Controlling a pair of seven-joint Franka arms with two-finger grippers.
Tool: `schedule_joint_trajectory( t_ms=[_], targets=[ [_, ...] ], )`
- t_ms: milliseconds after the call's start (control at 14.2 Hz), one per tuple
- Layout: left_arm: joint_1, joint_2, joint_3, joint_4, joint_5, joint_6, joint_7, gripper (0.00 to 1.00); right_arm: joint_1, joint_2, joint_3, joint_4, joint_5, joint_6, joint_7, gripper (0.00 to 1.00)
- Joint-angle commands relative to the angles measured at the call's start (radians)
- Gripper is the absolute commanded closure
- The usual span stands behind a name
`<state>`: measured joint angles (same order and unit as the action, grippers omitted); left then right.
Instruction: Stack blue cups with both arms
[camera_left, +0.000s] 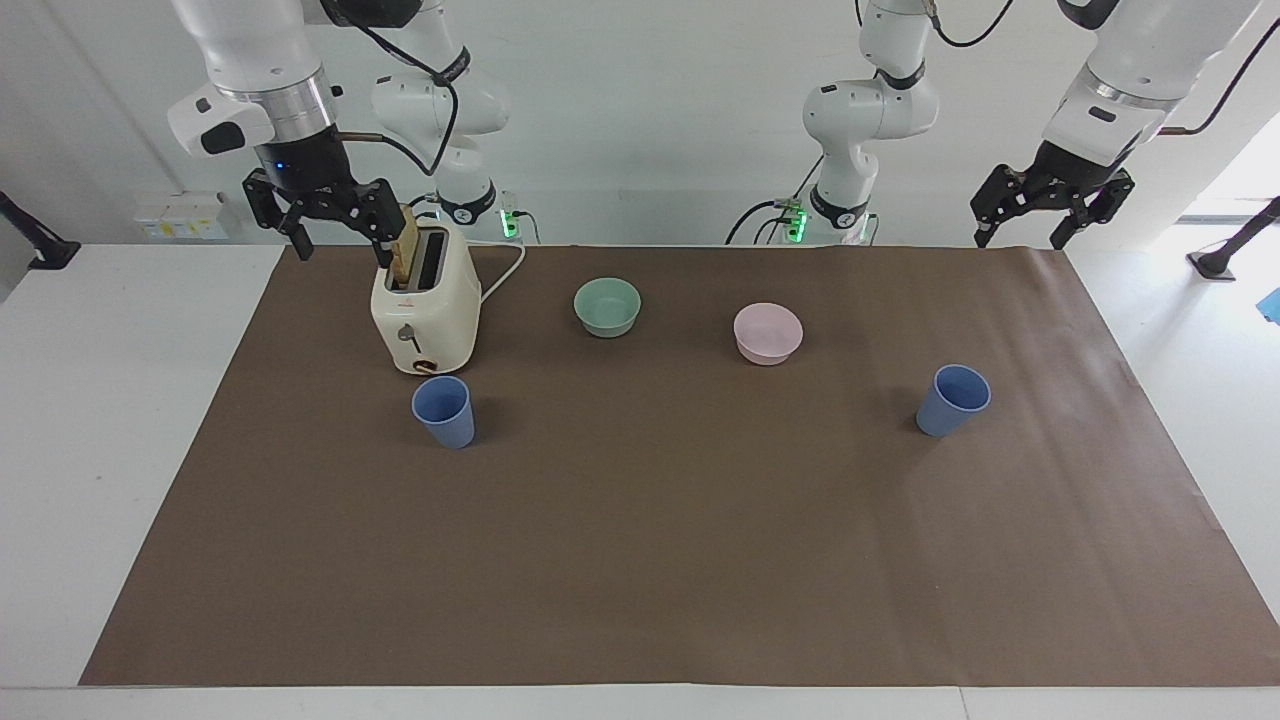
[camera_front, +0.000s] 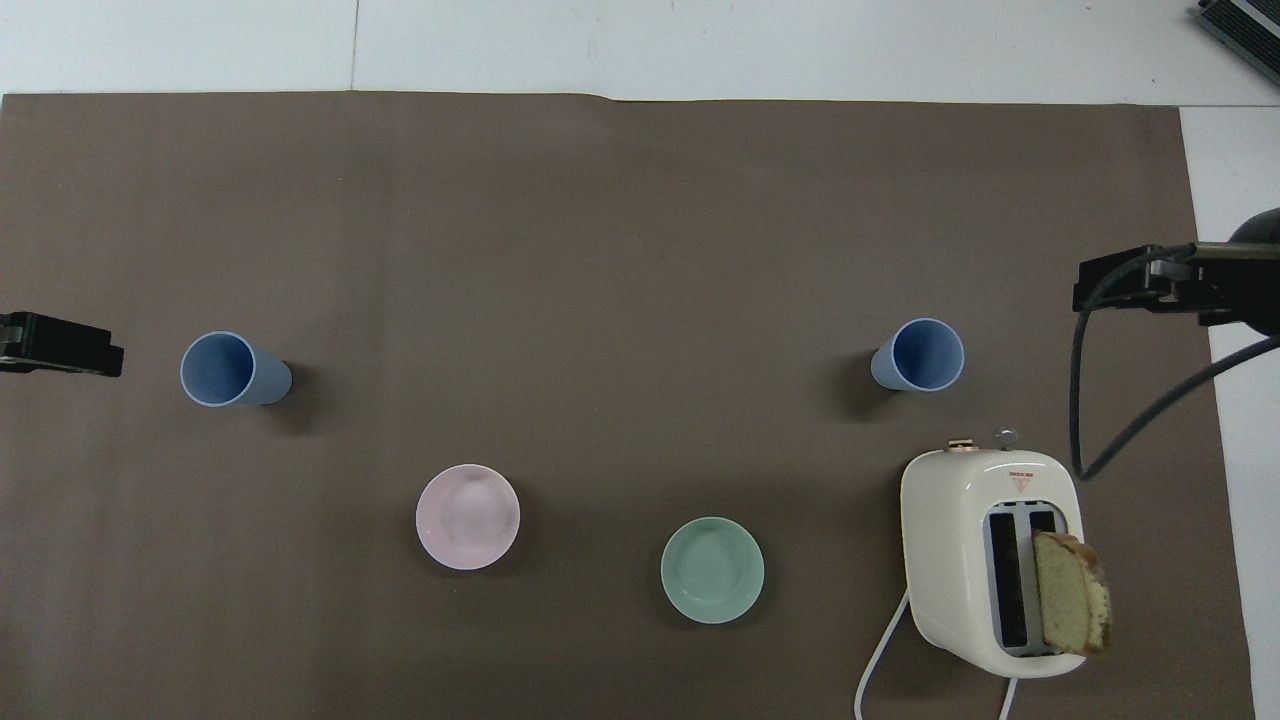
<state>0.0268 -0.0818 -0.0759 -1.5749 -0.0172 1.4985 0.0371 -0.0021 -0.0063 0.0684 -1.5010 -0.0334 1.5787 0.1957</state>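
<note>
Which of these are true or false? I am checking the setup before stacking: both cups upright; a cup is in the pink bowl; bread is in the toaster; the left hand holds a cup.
1. Both blue cups stand upright: true.
2. One cup sits in the pink bowl: false, both are on the brown mat.
3. A bread slice is in the toaster: true.
4. The left hand holds a cup: false, it is open and empty.

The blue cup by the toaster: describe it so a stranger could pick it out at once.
Find the cream toaster with a bread slice in it, at the right arm's end of the brown mat. Just beside it, farther from the robots, stands an upright blue cup. The other blue cup stands alone toward the left arm's end; the bowls are green and pink.
</note>
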Motion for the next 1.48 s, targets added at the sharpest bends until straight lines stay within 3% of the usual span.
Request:
schedule_joint_trajectory(
  t_ms=[0,494,706,988,1412],
  targets=[
    [-0.005,-0.012,0.002,-0.007,0.000,-0.004,-0.002,0.00,-0.007,-0.024,0.004,-0.028,-0.010,0.001,0.013,0.00],
    [0.021,-0.007,0.010,-0.025,0.000,0.077,0.000,0.00,-0.007,-0.024,0.004,-0.028,-0.008,0.001,0.013,0.00],
    [0.080,0.007,0.010,-0.072,0.000,0.156,0.007,0.00,-0.007,-0.024,0.004,-0.028,-0.008,0.001,0.013,0.00],
    [0.120,0.051,0.010,-0.204,0.000,0.348,0.006,0.00,-0.007,-0.024,0.004,-0.028,-0.008,0.001,0.013,0.00],
    [0.150,0.100,0.008,-0.341,-0.013,0.497,0.003,0.00,-0.007,-0.024,0.004,-0.028,-0.008,0.001,0.013,0.00]
  ],
)
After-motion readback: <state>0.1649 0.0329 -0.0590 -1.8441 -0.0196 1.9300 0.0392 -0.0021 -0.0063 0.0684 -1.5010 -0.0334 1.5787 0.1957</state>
